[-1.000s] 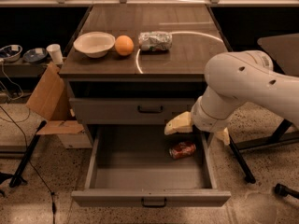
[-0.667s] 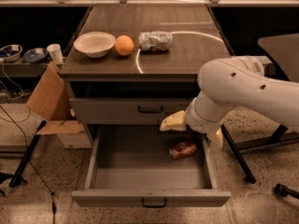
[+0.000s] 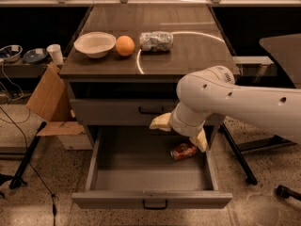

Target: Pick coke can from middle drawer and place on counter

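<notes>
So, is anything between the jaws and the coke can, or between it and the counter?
Nothing visible separates the gripper, jaws open, from the coke can just below it in the middle drawer. Upward, the closed upper drawer and counter edge rise close behind; the bowl, orange and silver can sit further left.

Middle drawer (image 3: 127, 166): pulled open; floor bare across left and centre; coke can (image 3: 183, 150) lies on its side at right rear, close to the right wall. Gripper (image 3: 180, 132): just above the can, fingers spread wide; white arm (image 3: 235, 98) crosses over the drawer's right side. Counter (image 3: 202, 55): bowl (image 3: 95, 44), orange (image 3: 125, 45) and crushed silver can (image 3: 156, 41) in a row on the left; right half and rear bare.
</notes>
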### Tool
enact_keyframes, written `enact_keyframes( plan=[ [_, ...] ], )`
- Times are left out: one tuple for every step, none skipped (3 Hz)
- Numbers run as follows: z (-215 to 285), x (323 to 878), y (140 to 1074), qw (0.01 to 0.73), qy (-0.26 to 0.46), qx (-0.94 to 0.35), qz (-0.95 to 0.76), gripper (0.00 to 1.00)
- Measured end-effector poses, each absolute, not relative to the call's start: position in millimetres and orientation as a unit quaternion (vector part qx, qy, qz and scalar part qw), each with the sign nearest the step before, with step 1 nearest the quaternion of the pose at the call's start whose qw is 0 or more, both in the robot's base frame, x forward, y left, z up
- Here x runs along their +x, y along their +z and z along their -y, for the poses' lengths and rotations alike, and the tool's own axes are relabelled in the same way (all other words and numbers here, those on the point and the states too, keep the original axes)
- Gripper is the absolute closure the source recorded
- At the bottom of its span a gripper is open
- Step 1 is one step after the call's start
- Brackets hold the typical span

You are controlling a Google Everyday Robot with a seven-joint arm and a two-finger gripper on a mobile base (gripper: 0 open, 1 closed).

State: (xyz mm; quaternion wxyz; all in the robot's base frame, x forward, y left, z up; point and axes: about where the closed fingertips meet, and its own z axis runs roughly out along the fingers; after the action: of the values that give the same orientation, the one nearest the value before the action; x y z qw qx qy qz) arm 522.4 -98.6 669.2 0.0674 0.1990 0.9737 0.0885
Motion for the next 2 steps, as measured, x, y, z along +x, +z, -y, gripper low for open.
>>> enact_keyframes(
  plan=[
    [98.5,522.4,669.2,0.067,0.088,0.199,-0.974,0.0],
    [93.0,526.9,663.0,0.066,0.078,0.195,-0.975,0.0]
  ],
)
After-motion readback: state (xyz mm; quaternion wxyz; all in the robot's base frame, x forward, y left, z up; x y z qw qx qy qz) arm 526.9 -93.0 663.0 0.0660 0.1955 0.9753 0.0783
